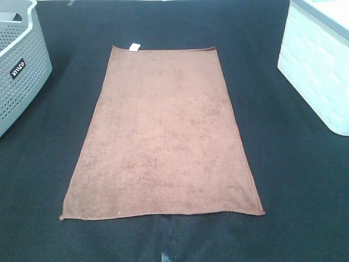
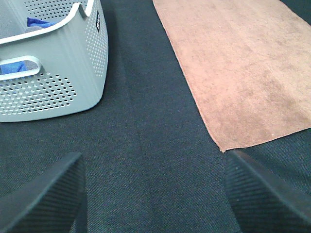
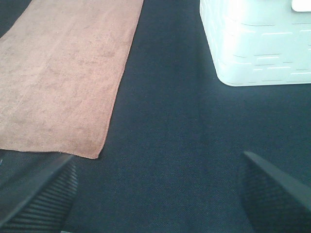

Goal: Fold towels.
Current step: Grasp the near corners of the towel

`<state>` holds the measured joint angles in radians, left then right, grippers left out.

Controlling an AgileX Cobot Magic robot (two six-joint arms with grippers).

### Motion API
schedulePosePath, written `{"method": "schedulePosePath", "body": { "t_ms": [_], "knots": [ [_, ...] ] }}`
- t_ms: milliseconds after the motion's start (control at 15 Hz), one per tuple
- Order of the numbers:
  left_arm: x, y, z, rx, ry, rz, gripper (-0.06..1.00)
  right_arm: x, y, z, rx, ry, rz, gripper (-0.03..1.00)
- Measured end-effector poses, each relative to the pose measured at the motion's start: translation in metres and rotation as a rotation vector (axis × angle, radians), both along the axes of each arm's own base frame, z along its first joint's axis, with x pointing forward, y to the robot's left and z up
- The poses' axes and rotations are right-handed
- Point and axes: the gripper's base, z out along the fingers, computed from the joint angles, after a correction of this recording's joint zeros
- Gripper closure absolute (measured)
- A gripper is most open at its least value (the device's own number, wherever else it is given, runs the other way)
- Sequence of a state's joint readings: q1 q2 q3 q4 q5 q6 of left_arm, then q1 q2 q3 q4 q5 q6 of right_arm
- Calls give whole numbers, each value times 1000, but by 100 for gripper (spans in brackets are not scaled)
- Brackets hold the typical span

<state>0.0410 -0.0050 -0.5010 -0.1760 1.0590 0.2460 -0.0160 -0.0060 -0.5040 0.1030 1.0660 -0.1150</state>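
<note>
A brown towel [image 1: 163, 136] lies flat and spread out on the dark table, long side running away from me, with a small white tag [image 1: 134, 47] at its far short edge. It also shows in the left wrist view [image 2: 243, 68] and the right wrist view [image 3: 63, 73]. My left gripper [image 2: 155, 194] is open above bare table, near the towel's near left corner [image 2: 222, 150]. My right gripper [image 3: 155, 194] is open above bare table, near the near right corner [image 3: 97, 156]. Neither gripper shows in the high view.
A grey perforated basket [image 1: 22, 65] stands at the far left, with blue cloth inside [image 2: 34, 22] in the left wrist view. A white bin [image 1: 319, 71] stands at the far right. The dark mat [image 1: 294, 180] surrounds the towel.
</note>
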Motion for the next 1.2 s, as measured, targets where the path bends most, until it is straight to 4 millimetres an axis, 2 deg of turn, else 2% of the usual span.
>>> {"method": "schedulePosePath", "body": {
  "t_ms": [1200],
  "knots": [
    [0,0,0,0,0,0,19,0,0,0,0,0,0,13]
  ]
}}
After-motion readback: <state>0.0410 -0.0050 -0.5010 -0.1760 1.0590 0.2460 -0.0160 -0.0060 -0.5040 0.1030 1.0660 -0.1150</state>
